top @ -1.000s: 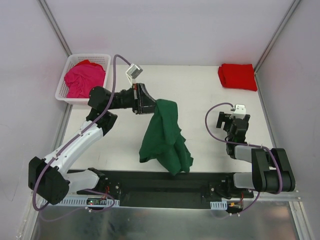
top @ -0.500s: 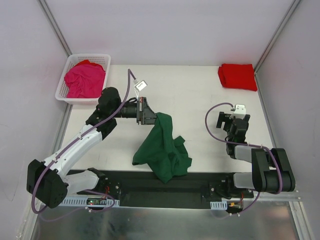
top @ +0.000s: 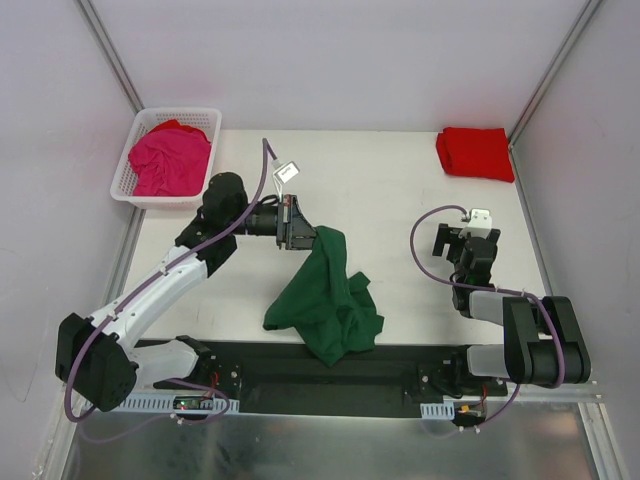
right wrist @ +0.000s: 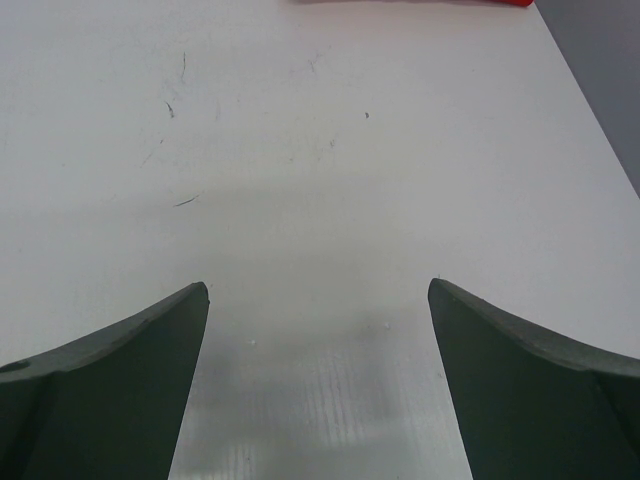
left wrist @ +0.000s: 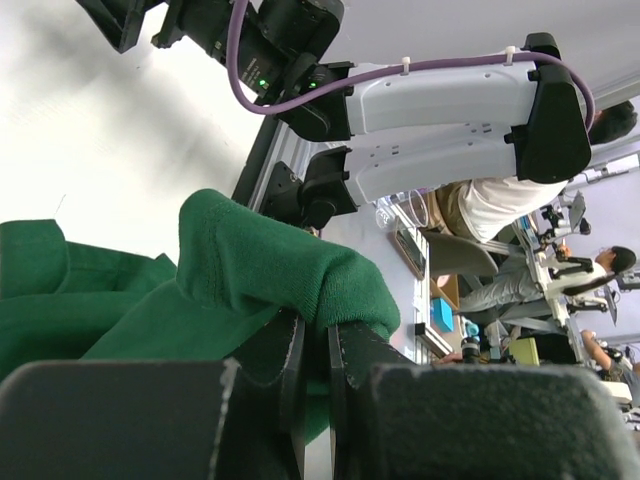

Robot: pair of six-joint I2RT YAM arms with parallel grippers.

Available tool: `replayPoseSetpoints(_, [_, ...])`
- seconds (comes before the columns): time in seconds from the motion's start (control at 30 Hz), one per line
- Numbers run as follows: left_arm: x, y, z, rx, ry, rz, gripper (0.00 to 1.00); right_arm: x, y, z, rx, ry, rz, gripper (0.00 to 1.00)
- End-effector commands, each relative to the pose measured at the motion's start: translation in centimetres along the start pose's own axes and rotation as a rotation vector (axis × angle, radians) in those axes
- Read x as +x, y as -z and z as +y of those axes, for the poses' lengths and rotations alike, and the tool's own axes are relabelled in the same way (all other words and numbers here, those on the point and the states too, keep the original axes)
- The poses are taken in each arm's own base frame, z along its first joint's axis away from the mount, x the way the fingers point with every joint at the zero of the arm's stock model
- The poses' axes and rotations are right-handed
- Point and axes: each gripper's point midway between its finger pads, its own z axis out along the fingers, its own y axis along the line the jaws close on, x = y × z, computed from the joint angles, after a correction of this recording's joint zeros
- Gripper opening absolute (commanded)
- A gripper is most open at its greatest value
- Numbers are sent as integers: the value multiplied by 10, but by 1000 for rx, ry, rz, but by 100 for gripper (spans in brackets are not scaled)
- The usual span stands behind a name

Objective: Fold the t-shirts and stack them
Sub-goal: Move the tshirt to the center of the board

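While the left gripper (top: 300,228) was clamped on a bunched fold of the dark green t-shirt (top: 325,300), the cloth hung from it and pooled on the table (top: 400,200), right of the basket (top: 178,111) and nearer the arm bases. The magenta t-shirt (top: 170,160) lay crumpled inside the basket. The red t-shirt (top: 476,153) lay folded far to the basket's right. The right gripper (right wrist: 318,295) — jaws wide, nothing held — sat over bare table, well right of the basket.

Robotics lab: pale panel walls (top: 340,60) on slim aluminium frame posts (top: 108,52) are enclosing a white test table (top: 390,190), while a white-shirted person (left wrist: 495,210) is sitting outside the cell
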Motion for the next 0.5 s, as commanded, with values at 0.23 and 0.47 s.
replayPoseSetpoints(0.23, [-17, -3, -24, 44, -116, -24, 0, -12, -1, 2, -10, -6, -51, 96])
replayPoseSetpoints(0.47, [-17, -4, -23, 46, -119, -22, 0, -13, -1, 3, -11, -6, -54, 96])
